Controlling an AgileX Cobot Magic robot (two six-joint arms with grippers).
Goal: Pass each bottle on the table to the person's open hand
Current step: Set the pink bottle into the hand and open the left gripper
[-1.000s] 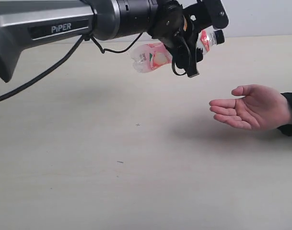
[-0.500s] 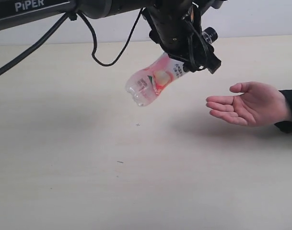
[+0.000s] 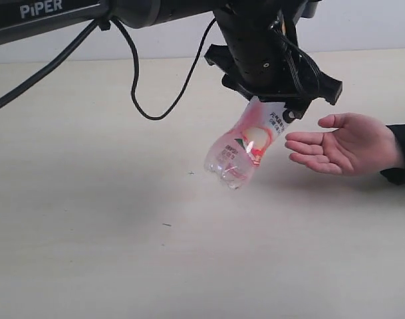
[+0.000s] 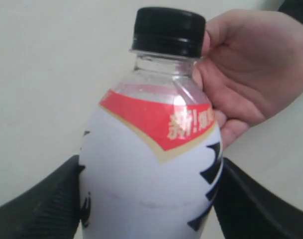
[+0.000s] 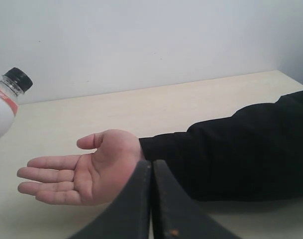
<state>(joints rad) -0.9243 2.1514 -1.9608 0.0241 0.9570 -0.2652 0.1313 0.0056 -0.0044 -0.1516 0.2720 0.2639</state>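
The pink-peach bottle [image 3: 245, 149] with its black cap [image 4: 168, 31] hangs tilted above the table [image 3: 89, 232], base down and to the left. My left gripper [image 3: 280, 106] is shut on its upper body, one black finger on each side of the label in the left wrist view, where the left gripper [image 4: 151, 201] shows. The person's open hand [image 3: 348, 146] lies palm up just right of the bottle's neck, and the hand [image 4: 246, 74] sits right behind the cap. My right gripper [image 5: 151, 167] is shut and empty, close to the hand [image 5: 86, 172]. The other bottles are out of view.
The person's dark sleeve [image 5: 231, 149] stretches across the table's right side. A black cable [image 3: 142, 100] loops down from my left arm. A white wall [image 5: 151, 40] rises behind the table's far edge.
My left arm has carried the bottle right toward the hand. The bottle has swung from nearly level to base-down, its cap now beside the fingers.
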